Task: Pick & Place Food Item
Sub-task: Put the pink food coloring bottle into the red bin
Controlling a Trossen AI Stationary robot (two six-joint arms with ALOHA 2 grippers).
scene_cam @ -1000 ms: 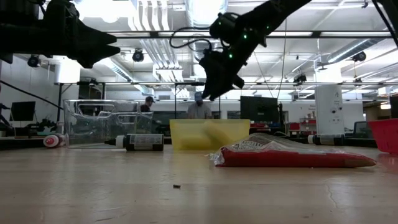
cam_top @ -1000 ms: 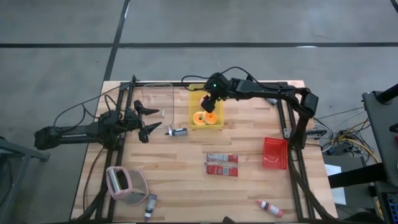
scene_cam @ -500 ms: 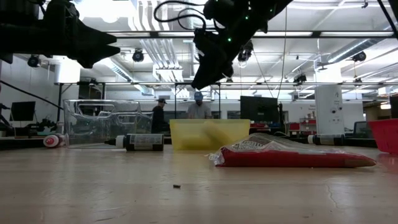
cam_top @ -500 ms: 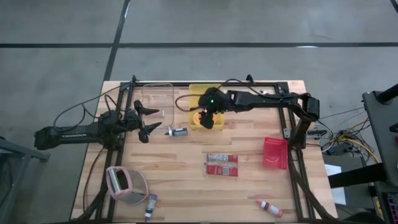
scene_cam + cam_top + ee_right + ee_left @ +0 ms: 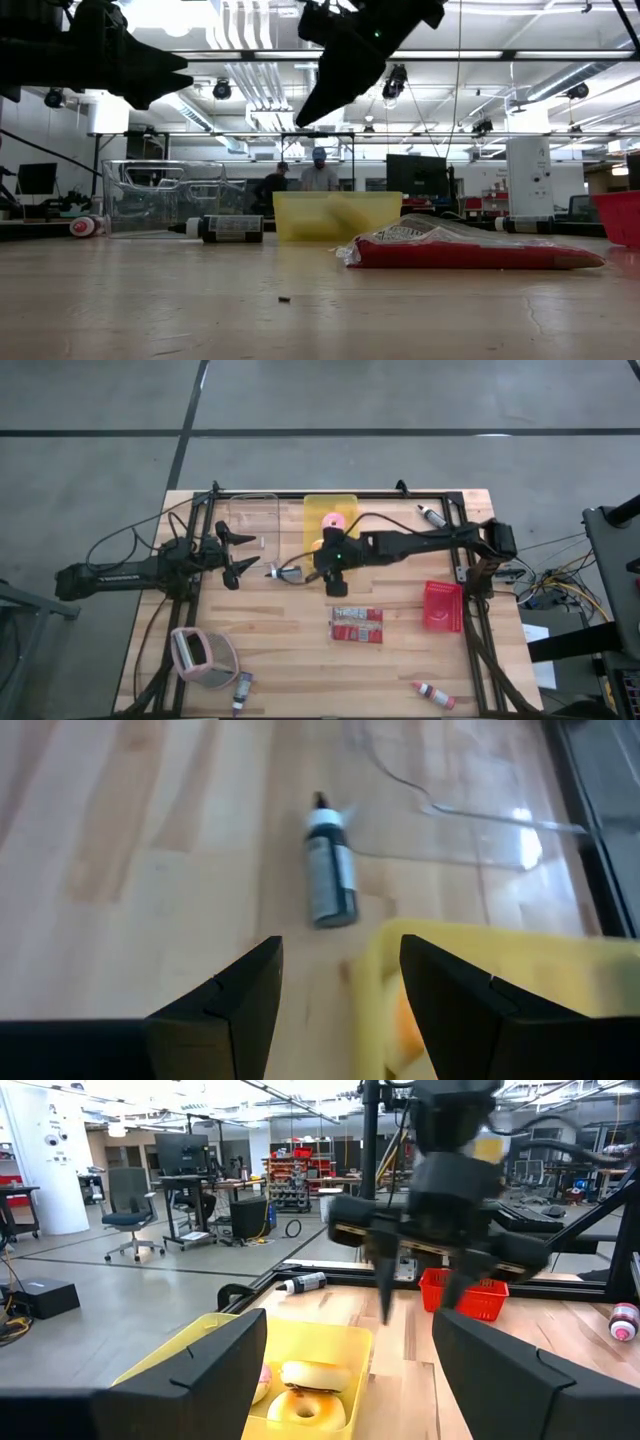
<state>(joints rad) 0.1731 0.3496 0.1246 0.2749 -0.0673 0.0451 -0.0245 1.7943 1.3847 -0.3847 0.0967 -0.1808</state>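
A yellow bin (image 5: 330,510) stands at the far middle of the table and holds donuts (image 5: 300,1390), one of them pink (image 5: 333,520). My right gripper (image 5: 328,573) hangs open and empty above the bin's near left corner (image 5: 470,970), high over the table in the low view (image 5: 318,98). It slants down toward a small dark bottle (image 5: 330,870) lying on the wood. My left gripper (image 5: 235,556) waits open and level at the table's left, facing the bin.
A clear container (image 5: 252,520) sits left of the bin. A red food packet (image 5: 357,626) lies toward the near middle, a red basket (image 5: 443,606) at the right. A pink-rimmed item (image 5: 203,656) and small bottles (image 5: 435,695) lie near the front edge.
My right gripper has swung from over the yellow bin toward the table's near edge and slightly left, rolling as it went. It now hangs over the bin's near left corner. Its fingers have stayed apart and empty.
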